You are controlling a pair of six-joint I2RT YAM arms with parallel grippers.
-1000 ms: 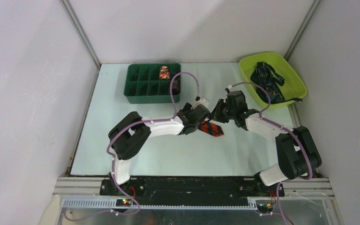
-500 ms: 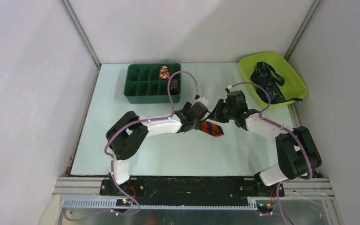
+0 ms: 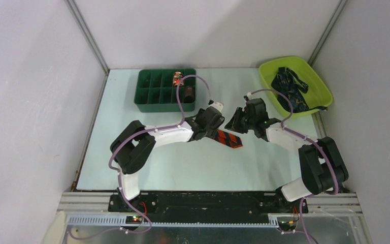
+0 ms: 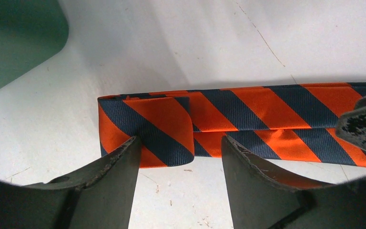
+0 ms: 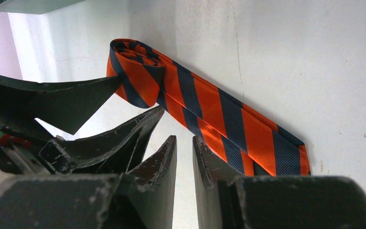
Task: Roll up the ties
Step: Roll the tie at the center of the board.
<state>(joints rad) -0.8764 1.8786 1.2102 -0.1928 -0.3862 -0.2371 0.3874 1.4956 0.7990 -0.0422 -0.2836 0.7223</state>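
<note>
A red-orange tie with dark diagonal stripes (image 3: 230, 139) lies folded in a flat strip on the table, between the two grippers. In the left wrist view the tie (image 4: 248, 119) has one end folded over. My left gripper (image 4: 179, 143) is open, its fingers (image 4: 119, 162) straddling that folded end just above it. My right gripper (image 5: 185, 140) is nearly shut with nothing between its fingers, low beside the strip (image 5: 209, 109). The left gripper (image 3: 216, 132) and the right gripper (image 3: 230, 125) are close together in the top view.
A dark green compartment tray (image 3: 152, 104) stands at the back left with a rolled tie (image 3: 177, 79) and a dark roll (image 3: 189, 93) in it. A lime-green bin (image 3: 317, 76) at the back right holds navy patterned ties (image 3: 290, 89). Purple cables loop over both arms.
My left arm has drawn back a little to the left and away, its wrist shifting toward the green tray. The tie and my right gripper have hardly moved.
</note>
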